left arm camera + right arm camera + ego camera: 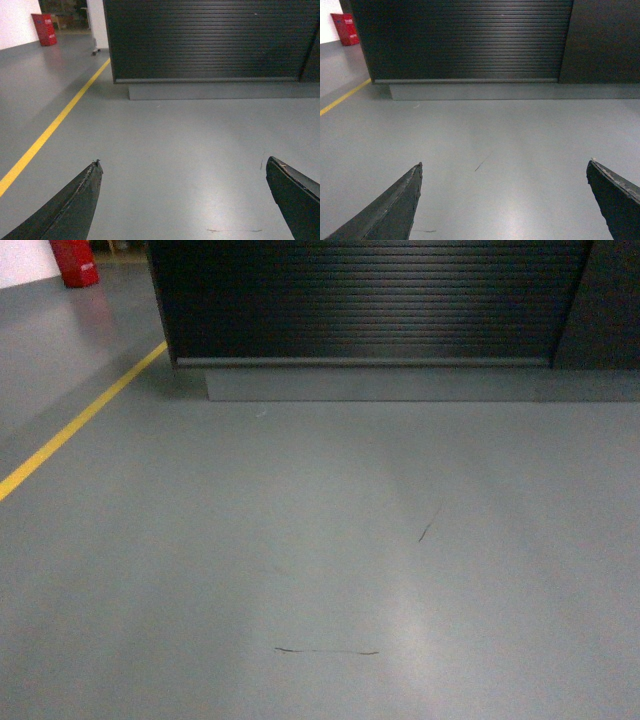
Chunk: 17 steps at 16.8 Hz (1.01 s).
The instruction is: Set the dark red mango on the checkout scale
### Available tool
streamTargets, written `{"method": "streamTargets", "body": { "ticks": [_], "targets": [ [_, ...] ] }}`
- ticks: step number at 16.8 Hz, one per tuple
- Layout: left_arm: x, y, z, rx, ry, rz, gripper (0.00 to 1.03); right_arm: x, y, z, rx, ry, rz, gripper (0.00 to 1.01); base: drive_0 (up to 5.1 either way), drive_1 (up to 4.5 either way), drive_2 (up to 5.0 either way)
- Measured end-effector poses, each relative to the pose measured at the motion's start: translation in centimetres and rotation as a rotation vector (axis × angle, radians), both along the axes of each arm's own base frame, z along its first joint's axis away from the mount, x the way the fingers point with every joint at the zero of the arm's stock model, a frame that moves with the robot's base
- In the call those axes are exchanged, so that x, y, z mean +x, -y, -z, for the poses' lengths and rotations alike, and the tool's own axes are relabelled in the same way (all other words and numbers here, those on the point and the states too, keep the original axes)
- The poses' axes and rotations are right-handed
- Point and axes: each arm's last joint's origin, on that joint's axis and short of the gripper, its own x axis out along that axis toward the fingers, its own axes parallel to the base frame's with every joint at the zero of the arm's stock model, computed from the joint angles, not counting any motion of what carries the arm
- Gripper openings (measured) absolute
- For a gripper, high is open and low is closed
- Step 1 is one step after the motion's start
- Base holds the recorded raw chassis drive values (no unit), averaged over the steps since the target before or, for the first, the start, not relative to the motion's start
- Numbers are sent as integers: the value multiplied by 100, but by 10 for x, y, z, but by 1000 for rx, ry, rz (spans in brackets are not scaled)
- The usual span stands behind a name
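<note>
Black ribbed checkout (370, 300) ahead, both grippers (182, 200) (502, 200) wide and empty: roll closer squarely before seeking the mango

checkout (370, 300) | black, horizontally ribbed front panel | standing ahead on grey plinth | top apparently out of frame
</note>
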Motion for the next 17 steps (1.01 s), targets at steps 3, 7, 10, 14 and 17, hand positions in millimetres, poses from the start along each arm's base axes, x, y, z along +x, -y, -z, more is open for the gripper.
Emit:
{"method": "streamTargets", "body": {
  "ticks": [3,7,10,14,17],
  "targets": [
    [0,0,0,0,-2,-1,98,0,0,0,0,-5,0,98,-1,431,-433],
    [0,0,0,0,2,0,98,0,0,0,0,3,0,98,-8,423,-440],
    [0,0,0,0,1,-1,98,0,0,0,0,2,0,98,-8,424,-440],
    [0,0,0,0,-5,-2,98,0,0,0,0,-3,-1,98,-13,418,-445],
    [0,0,0,0,2,-3,98,0,0,0,0,-1,1,98,-3,429,-435]
  ]
}}
